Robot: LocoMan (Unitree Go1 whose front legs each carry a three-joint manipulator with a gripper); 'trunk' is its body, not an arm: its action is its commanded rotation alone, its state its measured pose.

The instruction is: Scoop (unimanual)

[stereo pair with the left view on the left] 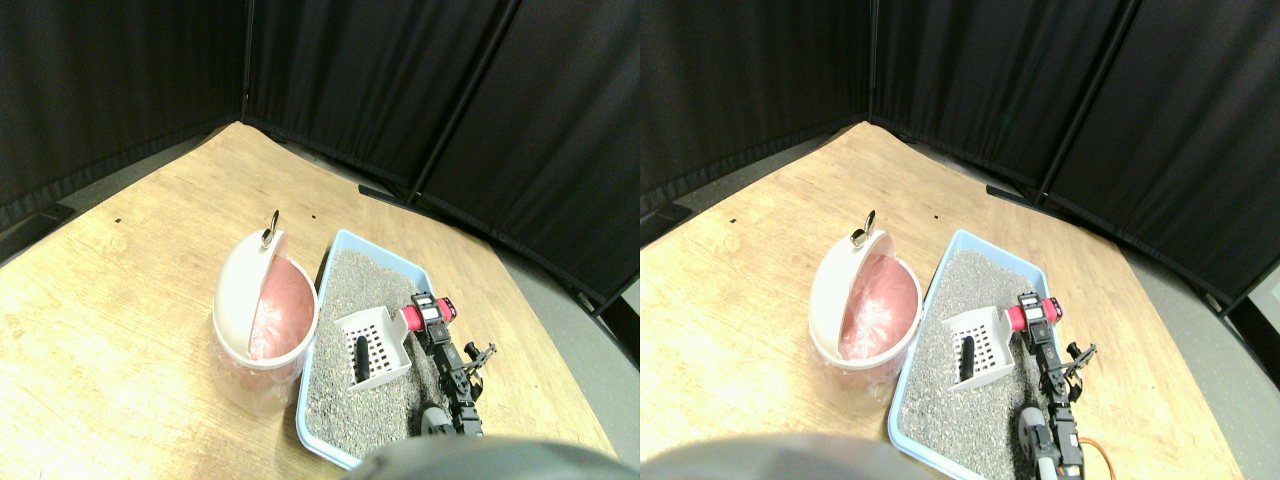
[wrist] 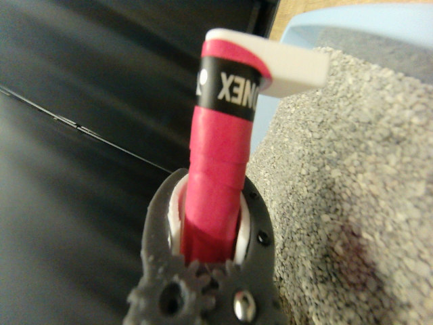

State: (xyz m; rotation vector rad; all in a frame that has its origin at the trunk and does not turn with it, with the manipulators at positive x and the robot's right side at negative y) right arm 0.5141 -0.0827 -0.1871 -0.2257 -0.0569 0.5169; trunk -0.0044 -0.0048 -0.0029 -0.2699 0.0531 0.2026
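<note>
A white slotted scoop point(stereo pair with the left view on the left: 378, 345) rests on the grey litter point(stereo pair with the left view on the left: 375, 280) inside a light-blue tray point(stereo pair with the left view on the left: 336, 246). A dark lump point(stereo pair with the left view on the left: 360, 358) lies in the scoop's bowl. My right gripper point(stereo pair with the left view on the left: 432, 312) is shut on the scoop's pink-wrapped handle point(stereo pair with the left view on the left: 414, 319), reaching in from the lower right. In the wrist view the pink handle point(wrist: 216, 196) runs up between both jaws, which press on it from either side, my gripper point(wrist: 211, 247) closed around it. The white scoop body point(wrist: 287, 62) shows beyond the handle, with litter point(wrist: 352, 176) beside it.
A white bin point(stereo pair with the left view on the left: 262, 325) with a tilted swing lid point(stereo pair with the left view on the left: 238, 285) and a pink liner stands just left of the tray on the wooden floor point(stereo pair with the left view on the left: 120, 300). Black curtains point(stereo pair with the left view on the left: 400, 90) wall the back and right. The tray's blue rim point(wrist: 352, 20) shows in the wrist view.
</note>
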